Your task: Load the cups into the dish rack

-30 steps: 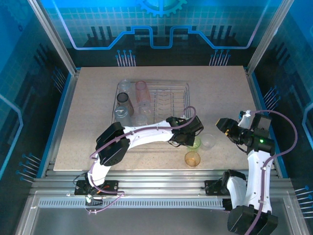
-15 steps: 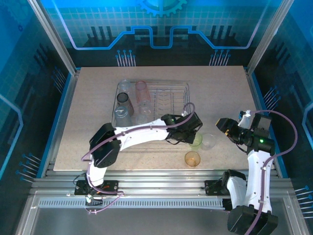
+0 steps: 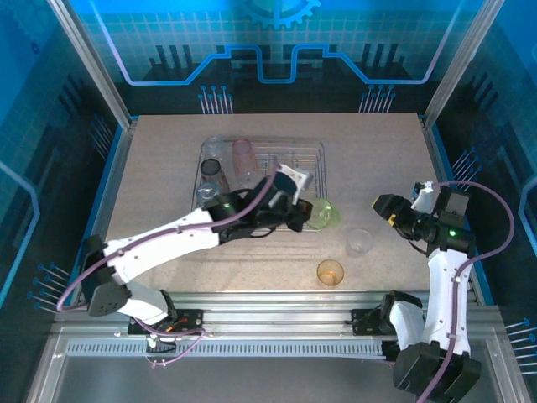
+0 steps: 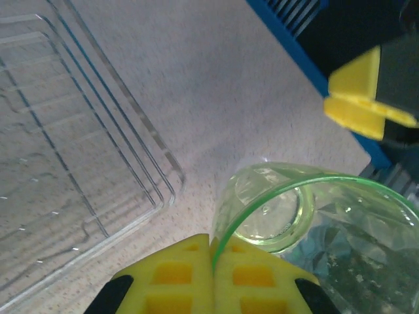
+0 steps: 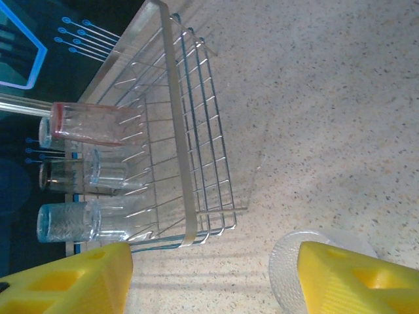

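Note:
My left gripper is shut on the rim of the green cup, holding it tilted above the table just right of the dish rack. In the left wrist view the yellow pads pinch the green cup by its wall. Inside the rack's left part stand a clear cup, a red-pink cup, a smoky grey cup and a bluish cup. A clear cup and an orange cup stand on the table. My right gripper hangs open, empty, beside the clear cup.
The rack sits on the table and its corner lies left of the held cup. The right gripper's yellow fingers show close beyond the green cup. Bare table lies in front of the rack.
My left arm has swung up and back, lifting the green cup off the table toward the rack's right edge. The right gripper's jaws have spread slightly wider.

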Controlling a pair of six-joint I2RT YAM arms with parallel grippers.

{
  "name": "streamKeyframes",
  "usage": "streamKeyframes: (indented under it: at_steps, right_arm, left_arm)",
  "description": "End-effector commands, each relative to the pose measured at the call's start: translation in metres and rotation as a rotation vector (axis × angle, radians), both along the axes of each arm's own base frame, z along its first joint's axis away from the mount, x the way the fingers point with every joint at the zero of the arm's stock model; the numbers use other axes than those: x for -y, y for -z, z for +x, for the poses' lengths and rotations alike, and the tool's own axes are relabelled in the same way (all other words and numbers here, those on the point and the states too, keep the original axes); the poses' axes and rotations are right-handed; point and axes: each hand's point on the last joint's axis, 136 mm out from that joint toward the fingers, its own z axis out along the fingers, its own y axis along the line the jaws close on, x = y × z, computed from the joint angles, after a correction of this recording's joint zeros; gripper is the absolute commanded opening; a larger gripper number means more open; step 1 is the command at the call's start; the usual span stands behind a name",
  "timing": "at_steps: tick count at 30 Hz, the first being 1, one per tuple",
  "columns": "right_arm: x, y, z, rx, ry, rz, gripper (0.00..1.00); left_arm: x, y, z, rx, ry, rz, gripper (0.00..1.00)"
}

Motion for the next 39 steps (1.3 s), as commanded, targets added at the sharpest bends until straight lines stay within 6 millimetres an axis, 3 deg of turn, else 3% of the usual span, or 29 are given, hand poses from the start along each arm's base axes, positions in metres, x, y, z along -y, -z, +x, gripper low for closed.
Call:
streamKeyframes:
  at_steps: [1,3,7,16,23,30,33,39]
  right_arm:
    - [-0.006,-0.032,0.008,0.11,-0.047,0.033,0.68]
    - [-0.011,-0.042,0.01,0.146,-0.078,0.058,0.68]
    - [-0.024,-0.082,0.017,0.255,-0.168,0.073,0.68]
    - [-0.077,-0.158,0.023,0.558,-0.421,0.181,0.69]
    - [-0.121,-0.169,0.021,0.602,-0.584,0.177,0.74]
    - [-0.142,-0.179,0.019,0.659,-0.666,0.192,0.78]
    - [-0.15,-0.185,0.015,0.696,-0.704,0.239,0.86]
    - [-0.167,-0.177,0.012,0.681,-0.756,0.231,0.94]
  left_arm:
    - [-0.019,-0.029,0.016,0.038,-0.051,-0.161,0.0]
    - [-0.032,-0.036,0.023,0.012,-0.076,-0.242,0.0]
    - [-0.05,-0.048,0.035,-0.057,-0.089,-0.427,0.0]
    - [-0.057,-0.065,0.049,-0.151,-0.03,-0.735,0.0]
    - [-0.042,-0.085,0.047,-0.198,0.11,-0.896,0.0]
    - [-0.036,-0.091,0.048,-0.205,0.147,-0.927,0.0]
    - [-0.035,-0.089,0.049,-0.216,0.15,-0.923,0.0]
    - [-0.034,-0.091,0.049,-0.221,0.161,-0.94,0.0]
